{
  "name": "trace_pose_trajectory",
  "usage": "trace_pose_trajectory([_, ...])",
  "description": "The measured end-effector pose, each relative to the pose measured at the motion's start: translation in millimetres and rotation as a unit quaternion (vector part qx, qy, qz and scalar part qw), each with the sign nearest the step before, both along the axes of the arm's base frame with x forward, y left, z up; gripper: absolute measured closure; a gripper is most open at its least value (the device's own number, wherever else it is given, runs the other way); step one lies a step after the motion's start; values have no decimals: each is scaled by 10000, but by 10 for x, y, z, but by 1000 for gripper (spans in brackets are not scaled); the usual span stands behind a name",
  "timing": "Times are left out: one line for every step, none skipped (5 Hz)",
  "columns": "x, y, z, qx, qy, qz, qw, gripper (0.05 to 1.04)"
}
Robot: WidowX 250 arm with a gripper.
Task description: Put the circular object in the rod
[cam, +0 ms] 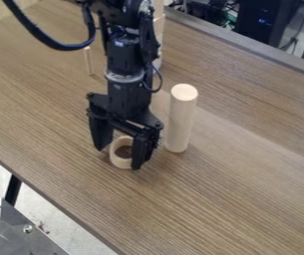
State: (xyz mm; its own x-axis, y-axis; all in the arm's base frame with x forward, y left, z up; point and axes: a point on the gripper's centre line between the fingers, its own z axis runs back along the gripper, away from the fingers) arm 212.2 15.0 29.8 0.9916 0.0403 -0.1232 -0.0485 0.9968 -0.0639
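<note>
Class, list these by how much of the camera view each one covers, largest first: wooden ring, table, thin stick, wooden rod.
1. Table
2. Wooden rod
3. Wooden ring, partly hidden by the gripper
4. Thin stick, farther back, so its true size is unsure

On the surface (240,179), the ring (119,163) is sitting between the tips of my tool (119,157). The rod (180,122) is standing upright near the ring, to its right in the camera view and slightly farther back. Farther behind, the thin peg (89,61) is standing left of my arm (125,62), and a stack (158,30) is rising partly hidden behind my arm. Cables (211,16) are lying beyond the far edge; a plate (24,240) is lying beyond the near-left edge.
</note>
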Motion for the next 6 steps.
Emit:
trace_pose_trajectory([-30,-28,-28,-73,5,36,10000,140])
trace_pose_trajectory([-26,-62,-93,-164,-66,49,9998,355])
trace_pose_trajectory([-25,-66,-109,-167,-67,42,9998,356])
trace_pose_trajectory([-49,-83,-78,-139,-83,-13,9999,357])
trace_pose_trajectory([7,-125,225,-87,-262,-122,9995,356])
trace_pose_trajectory([70,-182,552,-104,-481,-201,9986,356])
